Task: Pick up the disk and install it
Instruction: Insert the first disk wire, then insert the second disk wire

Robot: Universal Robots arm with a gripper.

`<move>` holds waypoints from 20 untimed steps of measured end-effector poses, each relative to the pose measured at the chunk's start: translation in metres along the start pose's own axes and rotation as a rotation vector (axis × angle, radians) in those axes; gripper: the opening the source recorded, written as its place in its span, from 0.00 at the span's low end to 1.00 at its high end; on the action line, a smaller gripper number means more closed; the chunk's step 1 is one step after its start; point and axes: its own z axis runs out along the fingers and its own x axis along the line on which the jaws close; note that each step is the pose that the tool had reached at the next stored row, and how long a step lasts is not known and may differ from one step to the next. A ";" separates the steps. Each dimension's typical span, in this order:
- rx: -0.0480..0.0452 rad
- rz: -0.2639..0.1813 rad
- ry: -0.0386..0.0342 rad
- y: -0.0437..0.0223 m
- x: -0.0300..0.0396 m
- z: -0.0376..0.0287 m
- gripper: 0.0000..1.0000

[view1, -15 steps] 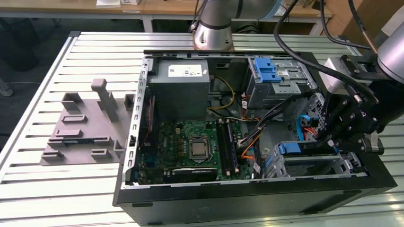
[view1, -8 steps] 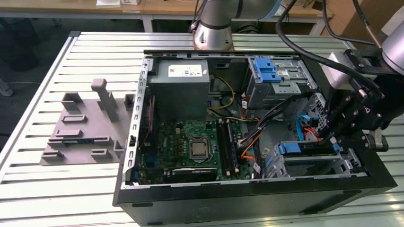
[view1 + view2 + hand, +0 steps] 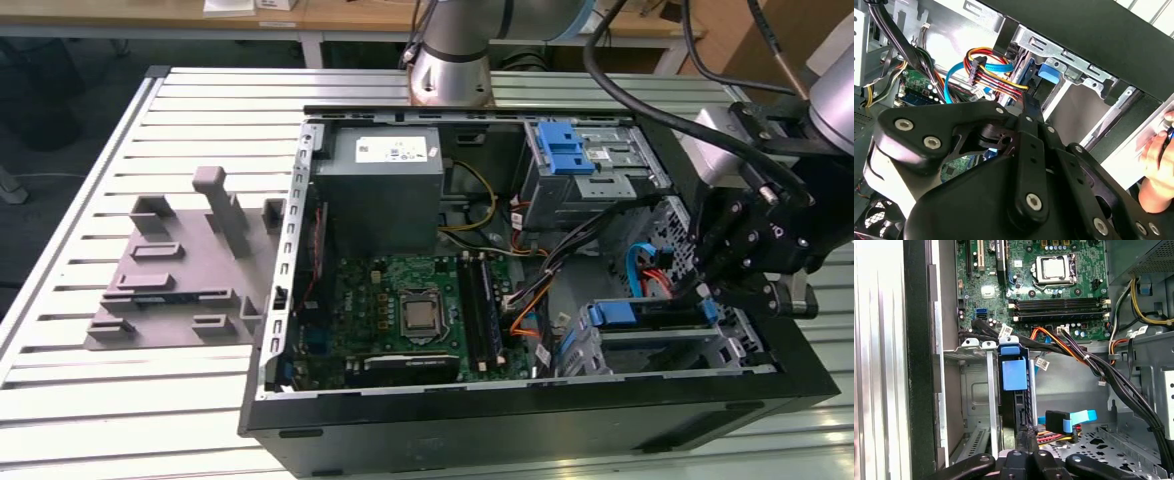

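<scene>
An open computer case [image 3: 400, 420] lies on its side on the slatted bench [image 3: 80, 400], the gripper [image 3: 721, 290] poised over the case's drive-bay corner. Across the case from the gripper stands the grey power supply box [image 3: 380, 190], with the green motherboard [image 3: 400, 310] beside it and nearer the gripper. Close under the gripper run blue and orange cables [image 3: 1069, 420], bundled with black ones [image 3: 1114, 375]. Beyond the case, well apart from the gripper, a grey moulded fixture [image 3: 180, 260] rests on the bench. A blue clip [image 3: 567, 150] sits atop another bay [image 3: 587, 180].
</scene>
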 end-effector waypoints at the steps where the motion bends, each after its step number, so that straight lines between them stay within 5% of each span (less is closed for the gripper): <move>1: 0.0001 0.000 0.0000 0.0000 0.0000 0.0000 0.11; 10: 0.0002 0.000 0.0000 0.0000 0.0000 -0.0003 0.11; 15: 0.0109 0.000 -0.0007 0.0019 0.0001 -0.0003 0.11; 20: 0.0117 0.000 -0.0011 0.0041 0.0003 -0.0010 0.11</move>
